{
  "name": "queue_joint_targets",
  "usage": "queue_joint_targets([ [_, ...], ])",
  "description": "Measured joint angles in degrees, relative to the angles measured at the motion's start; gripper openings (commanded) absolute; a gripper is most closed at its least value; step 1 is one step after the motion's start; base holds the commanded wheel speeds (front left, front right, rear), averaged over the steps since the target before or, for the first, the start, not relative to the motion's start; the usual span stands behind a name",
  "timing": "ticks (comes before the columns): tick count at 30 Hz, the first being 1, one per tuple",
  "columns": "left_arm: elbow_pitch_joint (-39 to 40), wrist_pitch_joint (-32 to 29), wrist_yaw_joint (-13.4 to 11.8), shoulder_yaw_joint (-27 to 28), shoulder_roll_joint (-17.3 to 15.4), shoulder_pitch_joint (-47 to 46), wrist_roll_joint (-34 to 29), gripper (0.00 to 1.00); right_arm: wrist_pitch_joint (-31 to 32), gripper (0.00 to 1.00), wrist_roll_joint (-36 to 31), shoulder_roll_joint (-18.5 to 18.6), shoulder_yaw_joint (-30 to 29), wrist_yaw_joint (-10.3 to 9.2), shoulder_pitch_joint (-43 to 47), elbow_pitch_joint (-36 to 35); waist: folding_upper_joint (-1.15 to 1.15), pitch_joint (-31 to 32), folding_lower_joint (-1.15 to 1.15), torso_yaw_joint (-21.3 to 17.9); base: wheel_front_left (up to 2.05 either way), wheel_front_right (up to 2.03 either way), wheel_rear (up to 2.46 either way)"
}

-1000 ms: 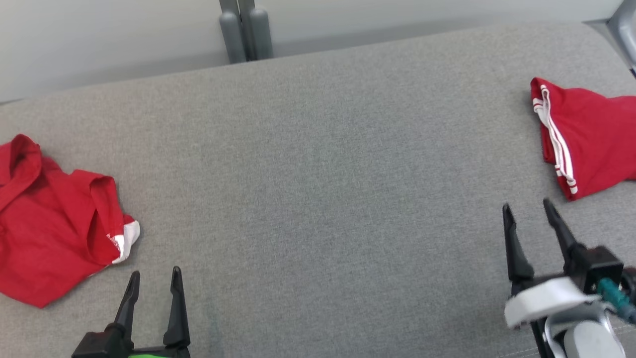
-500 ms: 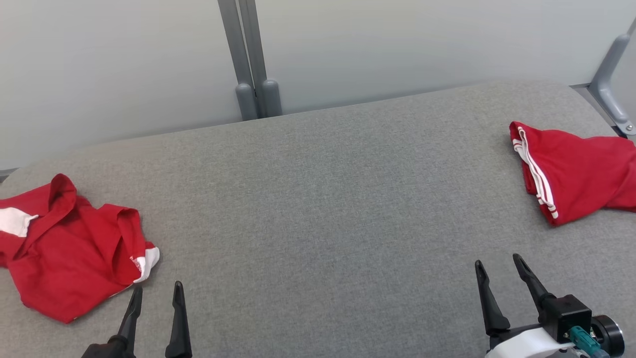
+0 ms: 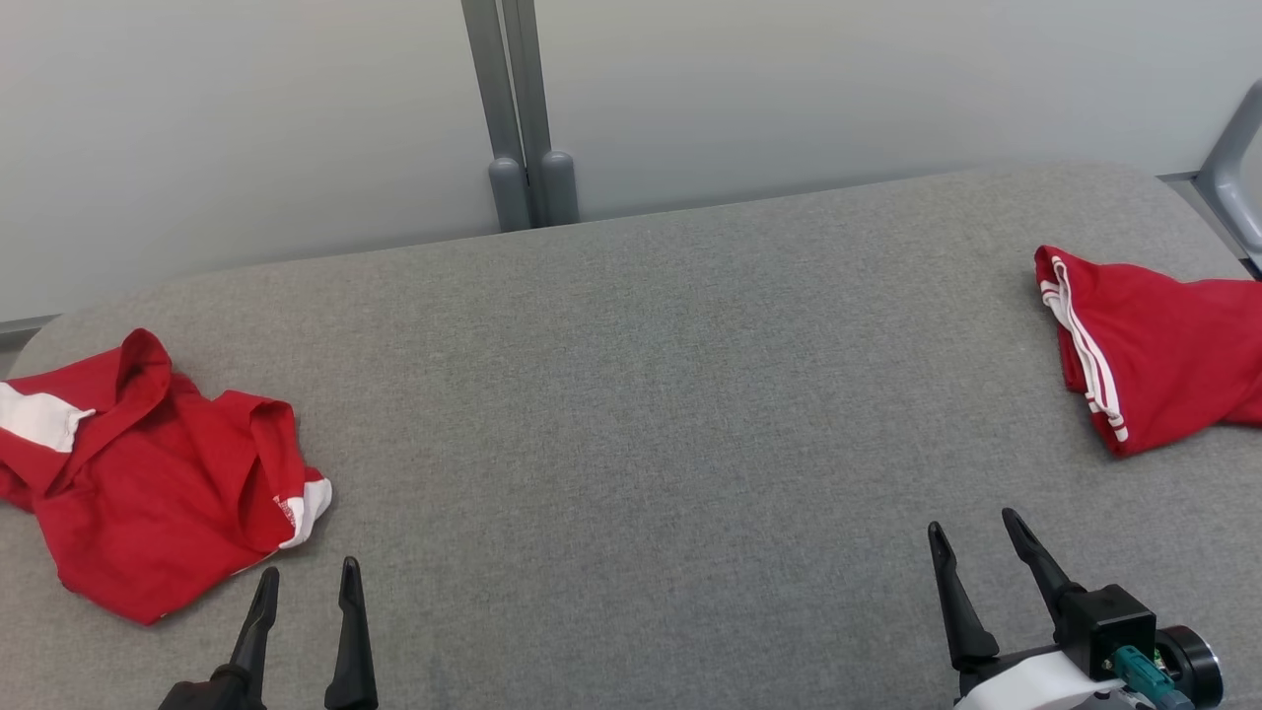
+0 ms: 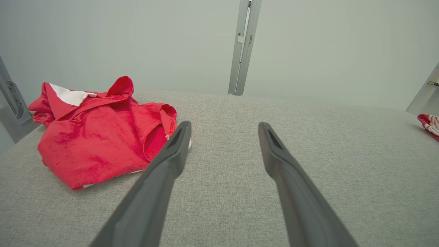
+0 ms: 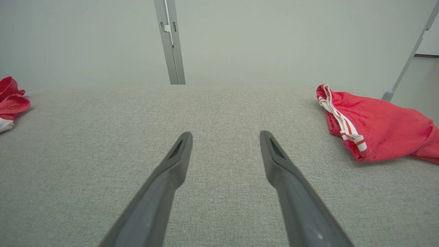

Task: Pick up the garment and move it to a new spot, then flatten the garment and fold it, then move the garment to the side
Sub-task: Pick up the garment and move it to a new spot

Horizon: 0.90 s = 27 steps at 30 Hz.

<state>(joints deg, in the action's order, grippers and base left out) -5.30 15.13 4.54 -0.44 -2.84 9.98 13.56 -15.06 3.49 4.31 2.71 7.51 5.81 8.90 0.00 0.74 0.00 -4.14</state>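
A crumpled red garment (image 3: 148, 503) with white patches lies at the left end of the grey fabric surface (image 3: 631, 394). My left gripper (image 3: 308, 569) stands open just in front of its near right corner, apart from it. In the left wrist view the garment (image 4: 99, 144) sits left of the open left gripper (image 4: 223, 124). A second red garment (image 3: 1163, 365) with white stripes lies at the far right. My right gripper (image 3: 972, 521) is open, nearer and left of it. The right wrist view shows the striped garment (image 5: 377, 133) right of the empty right gripper (image 5: 225, 133).
A grey double post (image 3: 523, 108) rises against the pale wall behind the surface's back edge. A grey metal bracket (image 3: 1237, 158) stands at the back right corner. The wide middle of the surface lies between the two garments.
The head camera has tilted up, so the wall shows more and everything sits lower in view. My right gripper has drawn a little back and left from the striped garment. Both grippers stay open.
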Motion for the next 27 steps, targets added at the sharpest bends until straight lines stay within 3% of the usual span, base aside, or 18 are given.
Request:
queue_joint_targets([
  [13,-0.09,0.0,0.07,0.73,0.0,-0.01,-0.04,1.0,0.0,1.0,0.46,-0.4,0.01,0.0,0.49,0.07,0.0,0.21,0.0,2.88,0.0,0.0,0.0],
  [27,0.45,0.0,0.15,4.17,0.0,2.03,-0.14,1.0,0.0,1.0,1.04,-0.83,3.38,0.0,-0.07,0.26,0.0,0.65,0.0,14.14,0.0,0.0,0.0],
])
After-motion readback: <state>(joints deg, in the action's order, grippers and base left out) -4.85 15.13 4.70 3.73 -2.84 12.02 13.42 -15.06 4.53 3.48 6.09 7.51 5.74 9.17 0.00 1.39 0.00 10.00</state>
